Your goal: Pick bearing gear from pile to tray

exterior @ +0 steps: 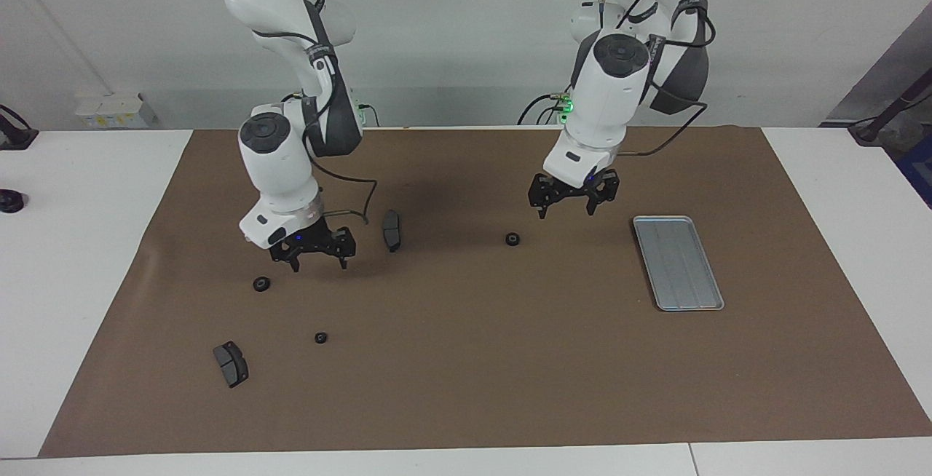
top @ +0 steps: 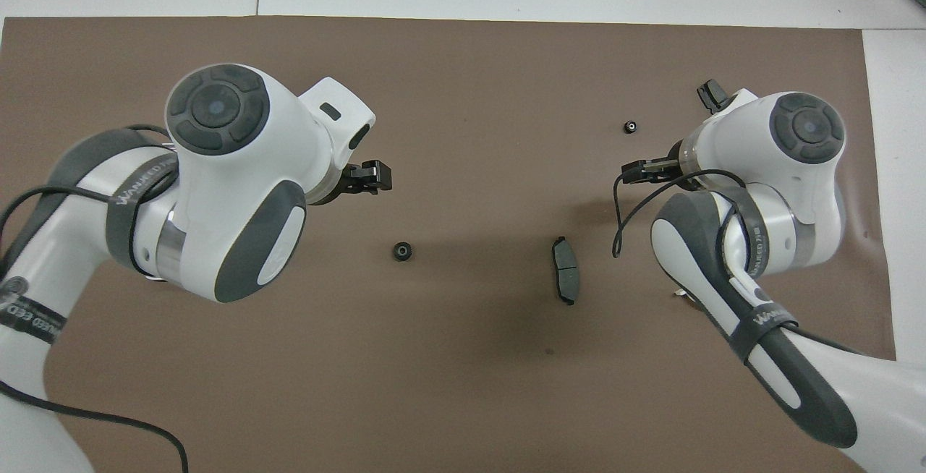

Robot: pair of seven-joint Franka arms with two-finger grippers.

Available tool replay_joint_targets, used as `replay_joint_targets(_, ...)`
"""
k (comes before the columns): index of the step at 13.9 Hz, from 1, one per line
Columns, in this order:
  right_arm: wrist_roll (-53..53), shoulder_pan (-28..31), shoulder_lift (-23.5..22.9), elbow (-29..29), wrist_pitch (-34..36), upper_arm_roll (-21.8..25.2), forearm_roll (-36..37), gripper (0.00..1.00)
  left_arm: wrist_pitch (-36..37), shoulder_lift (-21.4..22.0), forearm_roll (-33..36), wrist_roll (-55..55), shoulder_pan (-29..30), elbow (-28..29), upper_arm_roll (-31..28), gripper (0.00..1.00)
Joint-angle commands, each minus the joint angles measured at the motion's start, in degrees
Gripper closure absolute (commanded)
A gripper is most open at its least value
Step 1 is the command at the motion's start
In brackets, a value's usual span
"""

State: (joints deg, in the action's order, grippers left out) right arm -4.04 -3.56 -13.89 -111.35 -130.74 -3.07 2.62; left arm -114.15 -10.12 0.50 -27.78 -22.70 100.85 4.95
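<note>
Log left gripper (exterior: 566,212) with fingers spread, nothing between them, hanging over bare brown mat (exterior: 466,389). Log right gripper (exterior: 319,263) likewise spread and empty, hanging low over the mat just beside a dark brake pad (exterior: 392,230).

Find one bearing gear (exterior: 512,239) alone mid-table, flat on the mat, touching nothing. Place it below the left gripper and a little off its vertical, toward the right arm's end of the table. Place the tray (exterior: 677,263) off the same gripper toward the left arm's end, empty. Count two more gears (exterior: 261,284) (exterior: 320,337) close under the right gripper, with a second brake pad (exterior: 231,364) beside them.

Judge the left gripper the better placed for the lone gear: short sideways shift, then straight descent. See no long axis on a round part, so expect any finger heading to serve. Watch centring, since a small disc can skid out from under closing fingers.
</note>
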Motion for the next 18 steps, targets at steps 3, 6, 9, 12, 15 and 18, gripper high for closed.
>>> replay_joint_targets(3,10.44,7.24,-0.70,-5.36,-8.20,-0.88,-1.39,0.00,-9.94,-0.60,0.99,-4.30,-3.22,8.04,-0.91,0.00)
replay_joint_targets(6,13.09,9.88,-2.80,-5.28,-9.80,-0.88,-1.39,0.00,-15.47,-2.36,0.99,-6.13,-4.89,11.72,-0.91,0.00)
replay_joint_targets(9,14.06,11.38,-4.74,-5.37,-11.56,-0.88,-1.39,0.00,-21.72,-5.60,0.99,-9.74,-7.09,14.29,-1.00,0.00)
replay_joint_targets(12,14.06,11.30,-4.66,-5.89,-11.56,-0.88,-1.48,0.00,-21.64,-5.53,1.08,-9.93,-7.97,15.86,-1.00,0.00)
replay_joint_targets(15,13.97,11.21,-4.48,-6.42,-11.12,-0.88,-1.48,0.00,-22.43,-5.26,1.08,-9.93,-8.23,17.10,-0.91,0.08)
replay_joint_targets(18,13.79,11.21,-4.39,-6.51,-11.03,-0.88,-1.48,0.21,-25.24,-5.44,1.08,-9.49,-8.23,17.98,-0.91,0.17)
